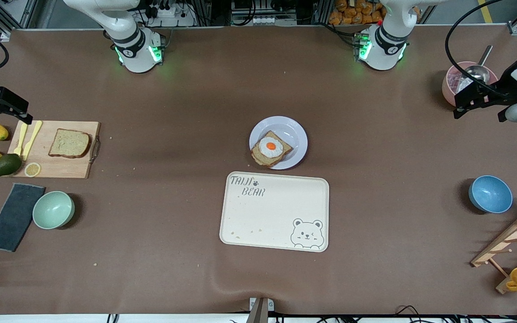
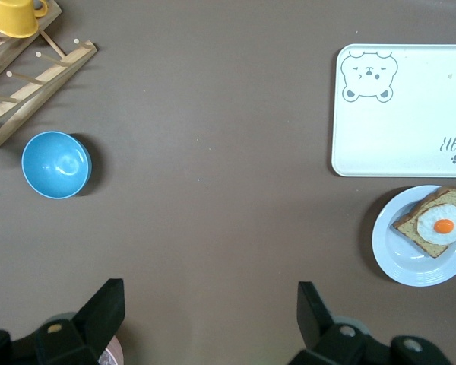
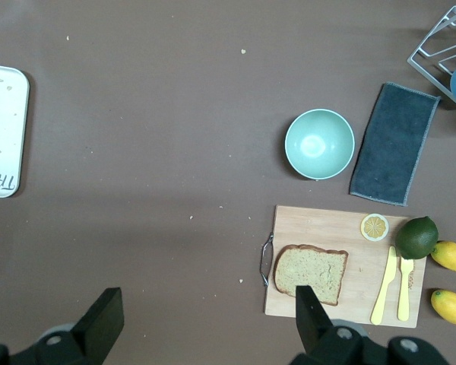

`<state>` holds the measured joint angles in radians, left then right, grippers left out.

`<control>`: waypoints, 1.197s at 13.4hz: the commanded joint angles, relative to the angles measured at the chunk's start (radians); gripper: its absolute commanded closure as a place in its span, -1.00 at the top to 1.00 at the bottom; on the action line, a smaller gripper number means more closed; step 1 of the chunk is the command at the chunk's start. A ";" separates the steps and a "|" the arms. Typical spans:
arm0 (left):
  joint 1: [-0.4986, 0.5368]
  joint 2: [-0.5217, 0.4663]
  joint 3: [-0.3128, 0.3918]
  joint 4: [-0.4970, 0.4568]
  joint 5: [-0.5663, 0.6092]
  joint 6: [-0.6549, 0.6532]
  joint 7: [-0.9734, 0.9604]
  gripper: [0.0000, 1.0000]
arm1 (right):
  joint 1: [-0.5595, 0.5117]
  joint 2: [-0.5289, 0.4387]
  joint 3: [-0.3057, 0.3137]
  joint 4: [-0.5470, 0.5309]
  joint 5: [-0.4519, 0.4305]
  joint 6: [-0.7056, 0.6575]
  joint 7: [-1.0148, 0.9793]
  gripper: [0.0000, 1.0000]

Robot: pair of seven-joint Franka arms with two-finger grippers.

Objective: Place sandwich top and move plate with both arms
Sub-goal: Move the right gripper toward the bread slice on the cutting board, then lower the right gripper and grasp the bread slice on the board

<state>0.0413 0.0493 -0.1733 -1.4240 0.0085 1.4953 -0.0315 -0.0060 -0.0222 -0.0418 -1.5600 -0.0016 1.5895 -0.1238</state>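
My right end effector (image 3: 205, 323) hung wide open, empty, over bench edge by the lemons | sandwich top (image 1: 69, 143) flat on cutting board (image 1: 67, 170) just beside it, right arm nearer | plate (image 1: 295, 134) mid-bench | left end effector (image 2: 211, 315) open, waiting.

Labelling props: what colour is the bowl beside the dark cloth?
Pale mint green bowl, clearest in the right wrist view.
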 commanded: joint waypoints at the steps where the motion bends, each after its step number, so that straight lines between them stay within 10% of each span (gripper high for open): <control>1: 0.011 0.026 -0.002 -0.006 -0.042 -0.001 -0.016 1.00 | -0.005 0.011 -0.001 0.026 0.002 -0.020 0.006 1.00; 16: 0.034 -0.006 -0.005 -0.064 -0.053 0.000 -0.008 1.00 | -0.113 0.235 -0.007 -0.112 0.008 0.006 -0.068 1.00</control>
<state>0.0688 0.0640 -0.1692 -1.4742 -0.0801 1.4943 -0.0315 -0.0816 0.2364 -0.0571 -1.6044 -0.0029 1.5730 -0.1662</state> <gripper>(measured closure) 0.000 0.000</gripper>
